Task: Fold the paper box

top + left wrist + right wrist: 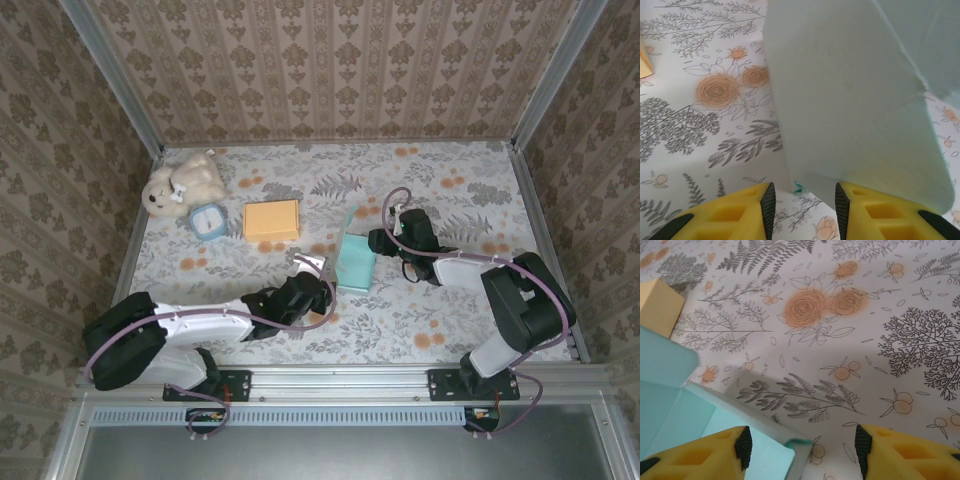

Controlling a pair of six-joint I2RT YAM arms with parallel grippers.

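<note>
Caught mid-fold at centre of the overhead frame: the teal paper box (356,262), half-formed on the floral table (470,180), flanked at lower left by the left gripper (316,268) and at upper right by the right gripper (378,241). From the left wrist, jaws apart around the bottom edge of a pale flap (850,100), not clamped on it. From the right wrist, jaws likewise apart, straddling a box corner (795,450) at bottom centre, nothing pinched.

Risks, judged from here: creasing the flap off its fold line if squeezed askew; sliding the light box across the table if pushed from one side without bracing; collapsing the standing wall if pressed too hard.

Well clear at upper left: orange block (271,220), plush bear (185,185), small blue clock (207,221).
</note>
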